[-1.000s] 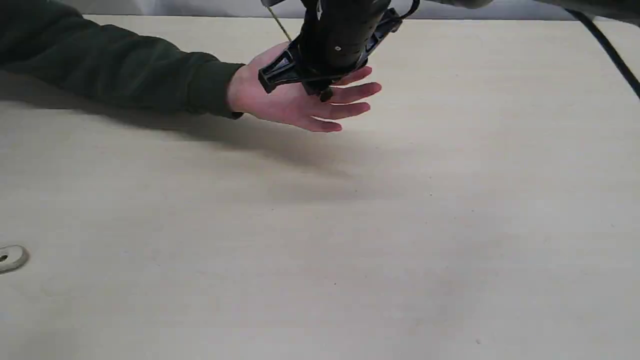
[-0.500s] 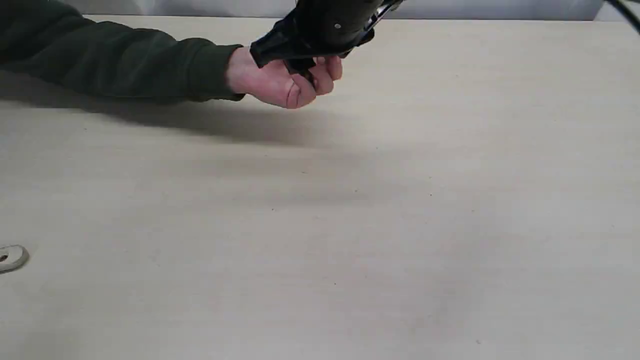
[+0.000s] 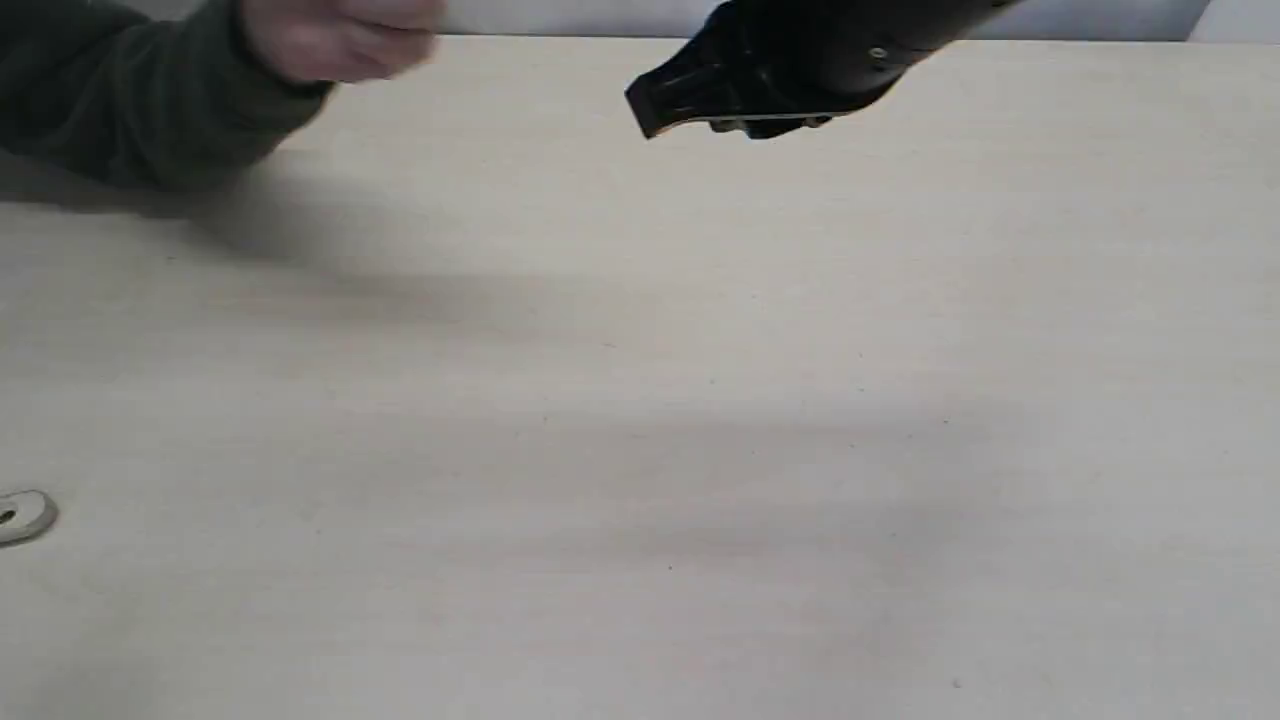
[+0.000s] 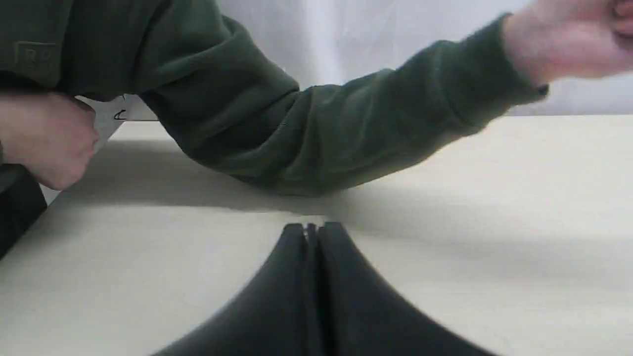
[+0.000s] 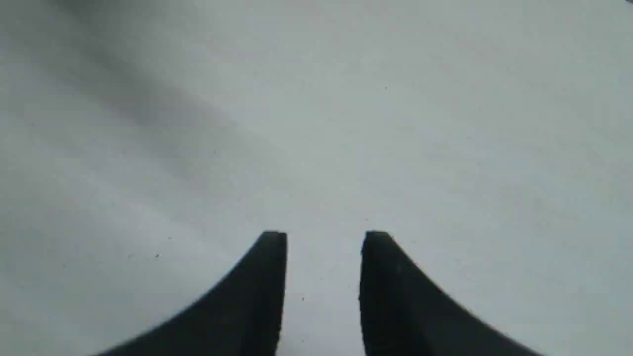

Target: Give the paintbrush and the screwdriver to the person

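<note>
The person's hand [image 3: 335,38] is blurred at the far left of the table, closed into a fist, with the dark green sleeve [image 3: 130,110] behind it. In the left wrist view the same sleeve [image 4: 306,128] stretches across the table and the hand [image 4: 568,39] is raised. I cannot make out the screwdriver in that fist, and the paintbrush is out of view. My right gripper [image 3: 655,110] hangs above the far middle of the table; its wrist view shows it [image 5: 324,240] open and empty. My left gripper [image 4: 311,228] is shut on nothing, above the table.
A small grey-white object lies on the table near the left edge. The person's other hand [image 4: 47,138] rests by the table's far corner in the left wrist view. A pale wall runs behind the table.
The person's hand closed around the thing under my right gripper and pulled away to the left. My right gripper moved off to the right and now holds nothing.
</note>
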